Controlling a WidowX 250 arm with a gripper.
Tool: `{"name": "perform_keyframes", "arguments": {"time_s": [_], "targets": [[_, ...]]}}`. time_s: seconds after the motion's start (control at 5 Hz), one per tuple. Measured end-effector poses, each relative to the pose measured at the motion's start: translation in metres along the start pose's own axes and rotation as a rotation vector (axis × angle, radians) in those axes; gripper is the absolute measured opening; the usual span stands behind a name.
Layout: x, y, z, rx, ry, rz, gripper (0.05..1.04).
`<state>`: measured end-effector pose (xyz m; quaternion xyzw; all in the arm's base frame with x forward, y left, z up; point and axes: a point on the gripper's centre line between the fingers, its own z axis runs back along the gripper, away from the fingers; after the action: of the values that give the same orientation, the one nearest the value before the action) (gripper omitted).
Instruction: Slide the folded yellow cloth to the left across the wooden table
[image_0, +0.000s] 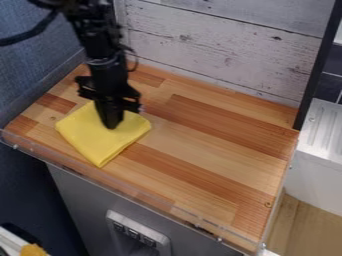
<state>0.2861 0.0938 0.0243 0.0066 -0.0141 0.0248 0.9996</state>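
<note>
Black gripper (111, 123) down at folded yellow cloth (100, 146), far-left on wooden countertop (207, 135). Cannot tell whether wide, narrow or gripping. Looks folded already, lying flat, not lifted.

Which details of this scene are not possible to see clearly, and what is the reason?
Camera view:
- Yellow cloth: part of its middle, hidden by the gripper.
- Orange-yellow object, bottom left: cut off by the bottom edge.
- White ridged unit: cut off by the right edge.
</note>
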Motion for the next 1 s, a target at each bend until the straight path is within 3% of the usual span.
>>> {"name": "perform_keyframes", "arguments": {"time_s": [0.6, 1.0], "targets": [[0.015, -0.051, -0.008, 0.004, 0.034, 0.086, 0.063], [0.024, -0.057, -0.015, 0.005, 0.025, 0.083, 0.063]]}}
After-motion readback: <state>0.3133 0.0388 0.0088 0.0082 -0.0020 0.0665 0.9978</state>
